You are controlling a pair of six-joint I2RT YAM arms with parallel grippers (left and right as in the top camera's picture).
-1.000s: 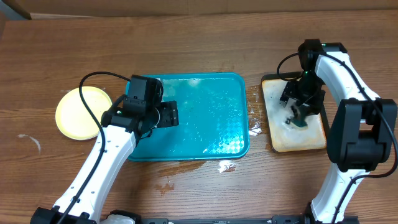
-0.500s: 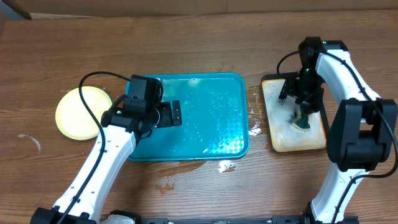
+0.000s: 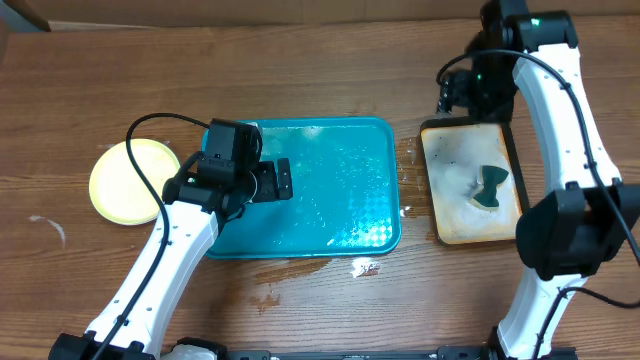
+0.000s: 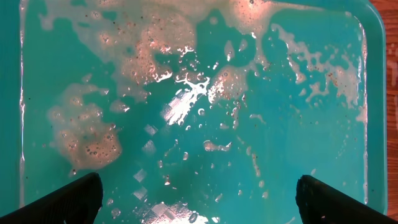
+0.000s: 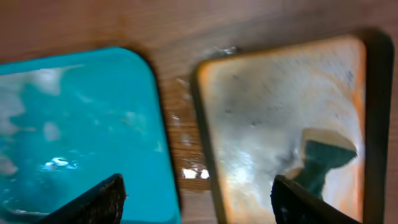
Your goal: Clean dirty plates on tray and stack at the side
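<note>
From where I stand, the large teal-blue rectangular plastic tray (image 3: 340, 215) sits in the middle of the brown wooden table (image 3: 300, 70). Its floor is wet and patched with whitish suds (image 4: 84, 134) speckled with dark bits.

Well off the tray, near the left edge of the frame, a pale yellow-green round plate (image 3: 120, 185) lies flat on the table. From above I cannot tell whether anything lies beneath it.

The left gripper (image 3: 283, 182) hangs over the left part of the teal tray. Its wrist camera looks straight down at the wet floor. The jaws are wide apart and hold nothing, with one dark tip in each lower corner of that view.

On the right side of the frame is a smaller beige tray with a dark rim (image 3: 445, 215), just beside the teal one but not touching it. A dark green sponge (image 3: 490, 187) rests on its right half.

The right gripper (image 3: 452, 92) is up by the beige tray's upper left corner, apart from the sponge. Its own camera shows the jaws spread wide and empty, with the teal tray's corner at left and the sponge at lower right.

Small puddles (image 3: 365, 267) glisten on the table below and between the two trays.
</note>
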